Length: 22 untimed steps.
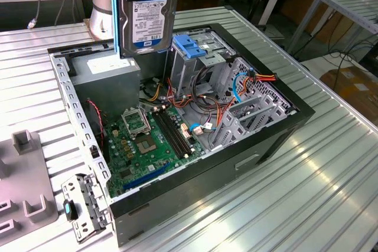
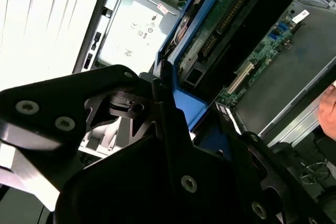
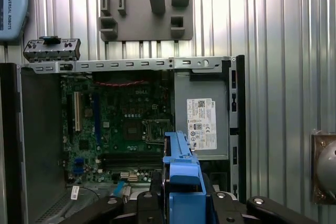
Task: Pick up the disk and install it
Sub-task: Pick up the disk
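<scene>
A ribbed metal bench (image 1: 331, 193) carries an open computer case (image 1: 277, 137), which lies on its side with its inside facing up. In the exterior view a grey box (image 1: 106, 81) with a white sticker sits in the case at ten o'clock. A green circuit board (image 1: 147, 140) lies at seven o'clock. A grey cage (image 1: 195, 69) topped by a blue latch (image 1: 189, 46) stands near the middle, with red, orange and blue wires bundled at three o'clock. A flat grey plate (image 1: 23, 175) with raised blocks rests on the bench at eight o'clock of that view. A small metal bracket (image 1: 82, 208) lies just beside the case's near corner.

A pale arm (image 1: 100, 10) stands at eleven o'clock, and in front of it hangs the disk (image 1: 147, 19), in the air at twelve o'clock over the grey box. Its long axis is upright and its broad labelled face is turned toward the exterior camera, with blue rails running down both long edges. The label is white with a blue band across its lower part and carries a barcode and lines of small print; the grey box's sticker bears print and marks as well.

The end effector (image 3: 184, 203) is clamped on the disk — in the first wrist view its black fingers (image 3: 156, 190) flank the blue rail, seen edge-on, with the open case beyond.
</scene>
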### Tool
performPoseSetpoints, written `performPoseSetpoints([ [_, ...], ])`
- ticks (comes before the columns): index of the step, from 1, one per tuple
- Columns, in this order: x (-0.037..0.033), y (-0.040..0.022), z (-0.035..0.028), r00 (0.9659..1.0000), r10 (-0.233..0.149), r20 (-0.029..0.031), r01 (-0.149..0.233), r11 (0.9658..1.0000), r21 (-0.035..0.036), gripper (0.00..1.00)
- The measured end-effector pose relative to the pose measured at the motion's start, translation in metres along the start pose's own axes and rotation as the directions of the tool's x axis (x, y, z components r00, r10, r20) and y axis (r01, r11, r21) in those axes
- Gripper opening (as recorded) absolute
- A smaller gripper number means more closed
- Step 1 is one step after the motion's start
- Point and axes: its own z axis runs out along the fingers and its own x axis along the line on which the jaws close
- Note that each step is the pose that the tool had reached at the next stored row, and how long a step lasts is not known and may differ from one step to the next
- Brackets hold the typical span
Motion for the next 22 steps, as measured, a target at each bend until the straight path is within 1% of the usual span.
performPoseSetpoints([
  [4, -0.0002, -0.0075, 0.0002, 1.0, 0.0, 0.0001, 0.0, 1.0, 0.0, 0.37],
  [5, -0.0004, -0.0106, 0.0002, 1.0, 0.0, 0.0, 0.0, 1.0, 0.0, 0.37],
  [12, -0.0007, -0.0218, 0.0004, 1.0, 0.0, 0.0001, 0.0, 1.0, 0.0, 0.37],
  [15, -0.0011, -0.0308, 0.0005, 1.0, 0.0, 0.0001, 0.0, 1.0, 0.0, 0.37],
  [19, -0.0014, -0.0404, 0.0007, 1.0, 0.0, 0.0001, 0.0, 1.0, 0.0001, 0.37],
  [22, -0.0014, -0.0419, 0.0008, 1.0, 0.0, 0.0001, 0.0, 1.0, 0.0001, 0.37],
])
